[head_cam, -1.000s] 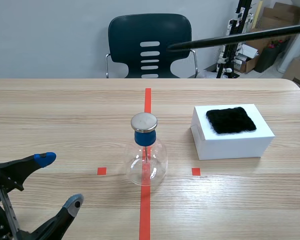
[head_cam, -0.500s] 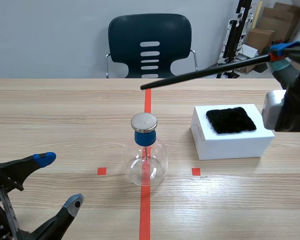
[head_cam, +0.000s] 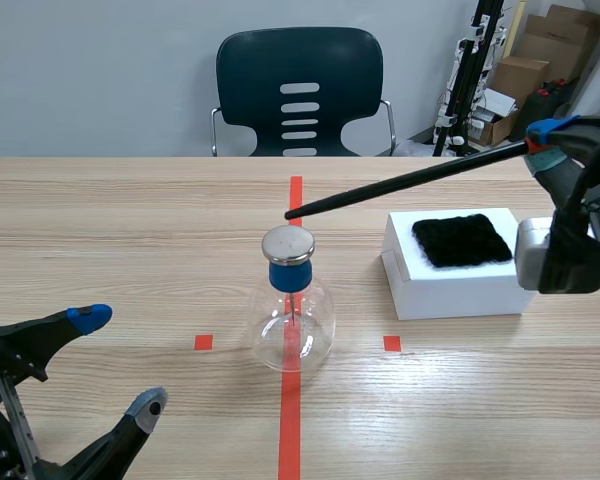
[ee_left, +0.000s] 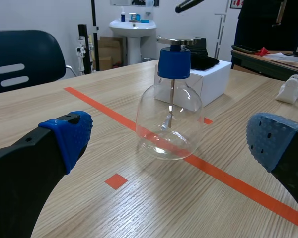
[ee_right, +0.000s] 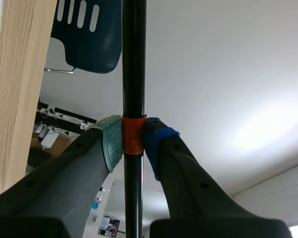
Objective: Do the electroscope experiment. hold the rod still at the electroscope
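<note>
The black rod (head_cam: 407,181) is held slanted in the air, its tip just above the metal cap (head_cam: 288,243) of the electroscope (head_cam: 292,310), not touching. Its other end is squeezed tight by the right end effector (head_cam: 538,143). The electroscope is stood on the counter (head_cam: 130,230), on the red line (head_cam: 291,420). The left end effector (head_cam: 118,360) is spread wide, with nothing in it. A white box (head_cam: 465,280) is set beside.

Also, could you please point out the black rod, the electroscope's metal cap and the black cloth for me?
black rod (head_cam: 400,183), scene view, middle of its shaft.
metal cap (head_cam: 288,243), scene view, centre of the disc's top.
black cloth (head_cam: 462,240), scene view, middle of its fuzzy surface.
</note>
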Robot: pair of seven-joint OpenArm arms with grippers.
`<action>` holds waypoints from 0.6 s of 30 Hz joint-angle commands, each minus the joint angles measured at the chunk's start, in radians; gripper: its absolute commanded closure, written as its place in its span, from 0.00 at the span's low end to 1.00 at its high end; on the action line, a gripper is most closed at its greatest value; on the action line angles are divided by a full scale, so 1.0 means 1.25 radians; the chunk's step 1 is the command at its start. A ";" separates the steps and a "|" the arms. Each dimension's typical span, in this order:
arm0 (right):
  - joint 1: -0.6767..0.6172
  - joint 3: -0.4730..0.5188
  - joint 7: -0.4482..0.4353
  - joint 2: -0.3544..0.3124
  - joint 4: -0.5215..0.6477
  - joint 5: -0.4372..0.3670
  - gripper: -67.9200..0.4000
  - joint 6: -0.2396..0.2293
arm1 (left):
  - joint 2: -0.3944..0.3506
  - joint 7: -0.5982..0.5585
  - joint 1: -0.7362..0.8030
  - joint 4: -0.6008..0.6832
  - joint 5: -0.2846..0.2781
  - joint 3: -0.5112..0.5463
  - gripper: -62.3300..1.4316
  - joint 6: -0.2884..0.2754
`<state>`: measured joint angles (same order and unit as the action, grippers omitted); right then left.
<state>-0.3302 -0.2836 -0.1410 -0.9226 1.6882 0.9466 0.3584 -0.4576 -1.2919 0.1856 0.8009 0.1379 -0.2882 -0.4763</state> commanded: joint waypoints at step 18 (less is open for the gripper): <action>0.013 0.007 0.006 -0.011 0.005 0.040 0.99 0.005 | -0.007 -0.014 -0.002 0.016 -0.009 0.005 0.00 -0.005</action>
<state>-0.3305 -0.2836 -0.1410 -0.9226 1.6882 0.9993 0.3542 -0.4572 -1.2919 0.1856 0.8009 0.1379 -0.2882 -0.4763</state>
